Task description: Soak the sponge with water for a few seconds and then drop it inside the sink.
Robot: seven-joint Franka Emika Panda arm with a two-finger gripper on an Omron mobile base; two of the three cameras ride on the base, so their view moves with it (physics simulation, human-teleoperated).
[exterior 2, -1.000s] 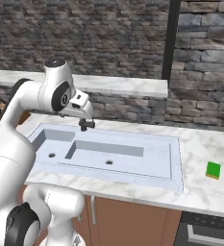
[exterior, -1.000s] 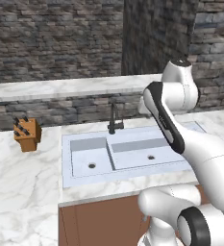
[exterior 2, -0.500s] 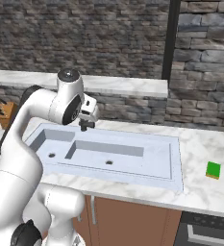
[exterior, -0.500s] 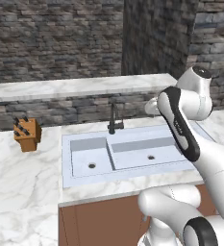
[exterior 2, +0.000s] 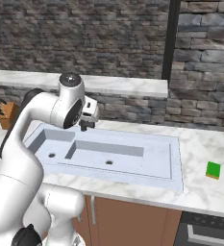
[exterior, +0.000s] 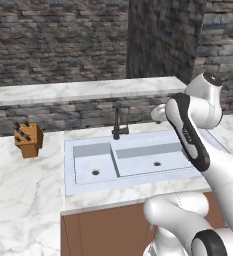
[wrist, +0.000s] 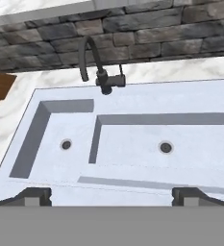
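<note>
Stone-walled kitchen with a marble desk [exterior 2: 200, 190] carrying the sink [exterior 2: 173, 158], its dark faucet [wrist: 99, 67] dry, and a knife block [exterior: 28, 140] at the far left. The sponge [exterior 2: 213, 169] is seen lying flat on the desk, well apart to the right of the gripper [exterior 2: 87, 126], whose fingers [wrist: 34, 196] are spread wide and hold nothing above the basins. Compared with a second ago, the arm's upper joints are swung rightward.

White marble counter [exterior 2: 195, 144] carries sponge [exterior 2: 213, 170], knife block [exterior: 28, 140], sink [exterior 2: 171, 158]
</note>
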